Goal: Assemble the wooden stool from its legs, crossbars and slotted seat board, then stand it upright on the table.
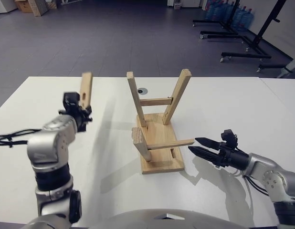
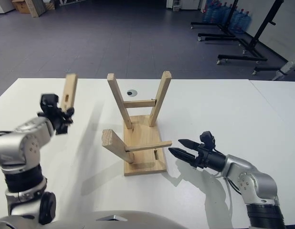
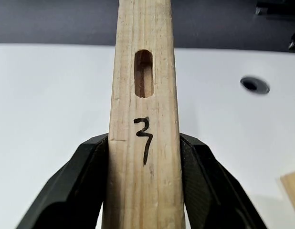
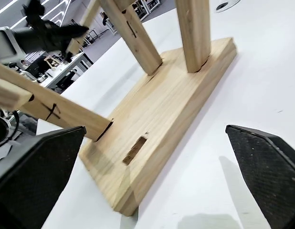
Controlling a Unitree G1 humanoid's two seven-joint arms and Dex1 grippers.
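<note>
The slotted seat board [image 1: 159,143] lies flat on the white table [image 1: 114,186] in the middle. Two legs [image 1: 136,98] stand in its far end, joined by a crossbar [image 1: 156,101]. A third leg [image 1: 140,141] leans in the near left slot with a crossbar [image 1: 172,144] sticking out to the right. One near slot [image 4: 133,150] is bare. My left gripper [image 1: 79,113] is shut on a loose leg [image 3: 145,119] marked 3, held upright over the table's left. My right gripper [image 1: 196,145] is open, low over the table, just right of the board.
A small round hole [image 1: 142,90] sits in the table behind the stool. Black cables [image 1: 9,138] trail off the left edge. Stands on wheels [image 1: 243,45] and water bottles [image 1: 228,12] are on the floor far behind.
</note>
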